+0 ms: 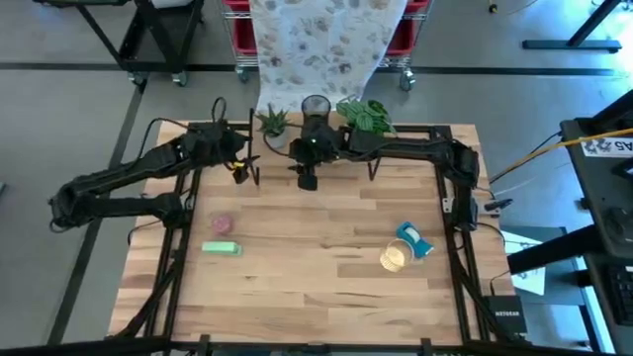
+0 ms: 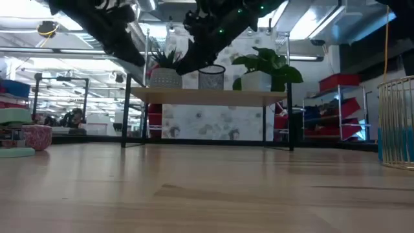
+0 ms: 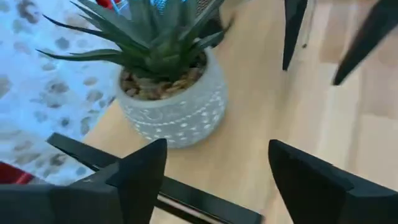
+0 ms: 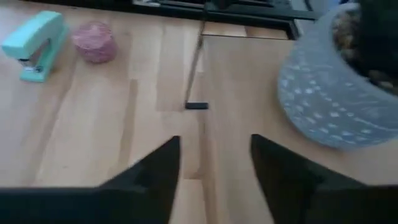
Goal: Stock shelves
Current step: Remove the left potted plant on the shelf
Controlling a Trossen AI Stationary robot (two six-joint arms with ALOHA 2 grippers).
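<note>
High view has both my arms up at the far edge of the desk, over the shelves. Going left to right: my left gripper has its fingers spread wide with nothing between them, and the spiky plant in the dotted grey pot sits on the shelf top just ahead of the fingertips, not touching. The mesh cup and the leafy plant are up there too. My right gripper is parted as well and empty, with the same grey pot just beyond one fingertip and the pink roll and mint stapler well past the fingers, down on the desk.

So I reckon I'm between items: three are stocked and nothing's in hand. Next move looks like bringing both grippers in closer to the spiky plant's pot on the shelf. The blue thing and the gold wire basket also wait.
</note>
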